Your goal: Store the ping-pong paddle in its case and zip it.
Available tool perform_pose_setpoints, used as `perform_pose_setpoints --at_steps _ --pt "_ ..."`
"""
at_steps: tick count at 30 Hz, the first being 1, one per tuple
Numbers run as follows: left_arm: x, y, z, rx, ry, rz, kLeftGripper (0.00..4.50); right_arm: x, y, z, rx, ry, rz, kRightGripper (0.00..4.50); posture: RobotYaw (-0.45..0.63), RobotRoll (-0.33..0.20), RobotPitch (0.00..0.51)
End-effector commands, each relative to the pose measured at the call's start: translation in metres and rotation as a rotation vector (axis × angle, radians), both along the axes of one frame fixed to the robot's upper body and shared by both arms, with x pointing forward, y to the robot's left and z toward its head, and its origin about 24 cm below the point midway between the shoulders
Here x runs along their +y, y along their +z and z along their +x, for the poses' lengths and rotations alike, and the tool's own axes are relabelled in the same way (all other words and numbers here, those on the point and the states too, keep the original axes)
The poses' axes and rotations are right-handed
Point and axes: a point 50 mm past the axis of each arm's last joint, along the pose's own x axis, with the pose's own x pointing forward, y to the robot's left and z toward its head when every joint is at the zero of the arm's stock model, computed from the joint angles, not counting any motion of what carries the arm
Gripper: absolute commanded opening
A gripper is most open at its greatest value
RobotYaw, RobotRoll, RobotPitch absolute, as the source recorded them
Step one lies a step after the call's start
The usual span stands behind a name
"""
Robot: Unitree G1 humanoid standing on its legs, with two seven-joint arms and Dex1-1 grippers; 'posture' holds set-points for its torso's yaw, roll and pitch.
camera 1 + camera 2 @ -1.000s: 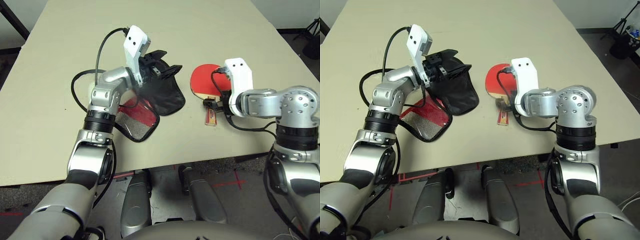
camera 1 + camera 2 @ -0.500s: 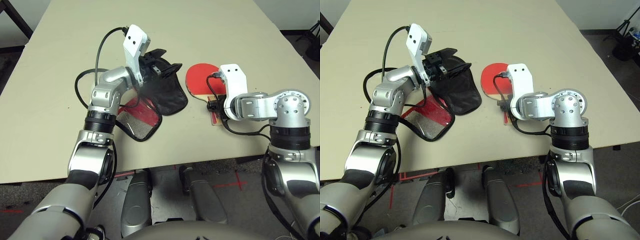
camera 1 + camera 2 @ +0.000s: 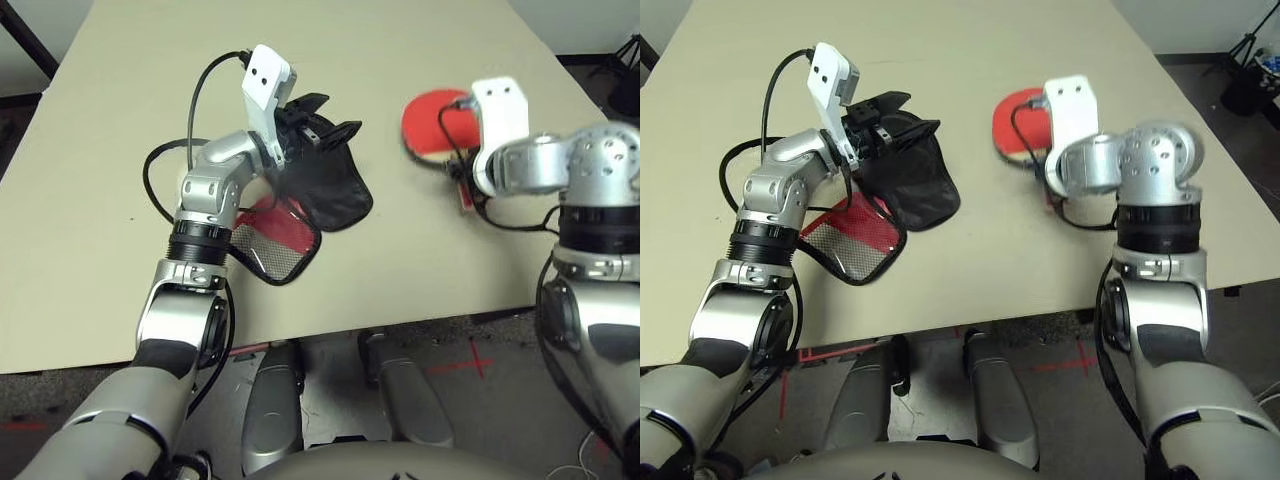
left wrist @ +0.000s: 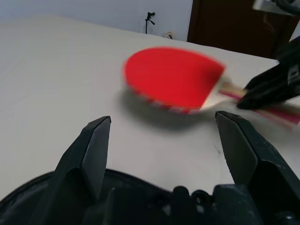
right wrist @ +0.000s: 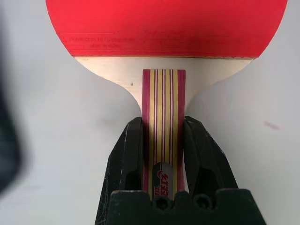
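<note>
The ping-pong paddle [image 5: 164,42] is clamped by its handle in the right gripper [image 5: 164,154], jaws narrow, toward the surface's [image 3: 420,250] right edge. The case [image 3: 320,190] is beneath the left gripper [image 4: 164,145], jaws wide, nearer the front edge.

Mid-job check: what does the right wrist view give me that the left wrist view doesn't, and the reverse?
Right wrist only: a close view of the ping-pong paddle's striped handle, with the logo on it. Left wrist only: the left gripper open over the case's black edge, and the paddle lifted above its shadow on the table. Both: the red face and the table.
</note>
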Motion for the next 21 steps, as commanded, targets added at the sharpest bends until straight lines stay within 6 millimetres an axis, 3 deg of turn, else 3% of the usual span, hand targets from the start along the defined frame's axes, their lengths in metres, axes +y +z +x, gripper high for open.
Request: perform_pose_setpoints --at_steps 1,6,12,21 --pt "0.002 0.011 -0.002 -0.034 -0.008 -0.008 4.50 0.028 -0.005 0.000 0.033 0.102 0.013 1.06 -0.08 0.000 0.209" --pt "0.012 0.021 -0.004 -0.055 0.016 -0.011 4.50 0.064 -0.017 -0.005 0.067 0.218 0.043 1.06 -0.06 0.000 0.210" --pt "0.030 0.027 -0.005 -0.066 0.072 0.002 4.50 0.085 -0.015 -0.008 0.076 0.305 0.063 1.06 -0.04 0.000 0.216" --pt "0.061 0.020 -0.019 -0.009 0.130 0.076 4.50 0.093 -0.019 -0.004 0.116 0.344 0.067 1.06 0.00 0.000 0.222"
